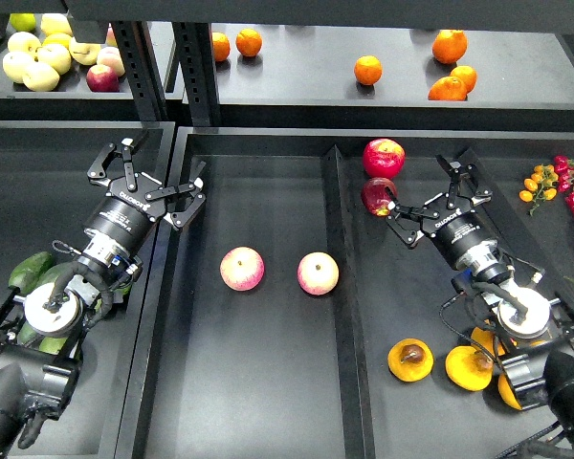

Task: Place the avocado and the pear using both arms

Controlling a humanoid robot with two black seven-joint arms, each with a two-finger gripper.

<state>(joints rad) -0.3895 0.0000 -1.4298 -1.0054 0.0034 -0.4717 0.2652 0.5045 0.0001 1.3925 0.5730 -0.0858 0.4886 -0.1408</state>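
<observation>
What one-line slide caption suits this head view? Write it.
Both end effectors, left and right, open over the tray, avocado and pear untouched.

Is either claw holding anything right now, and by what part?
Nothing is held. The left claw and right claw both stand open and empty; the pear lies untouched.

**Open tray middle, crowded right side**

Two apples (242, 268) (318, 273) are sitting mid-tray, leaving bare floor around them. A divider (342, 287) is walling off the right bin, where red apples (383, 156) are crowding the right gripper (425, 196).
</observation>
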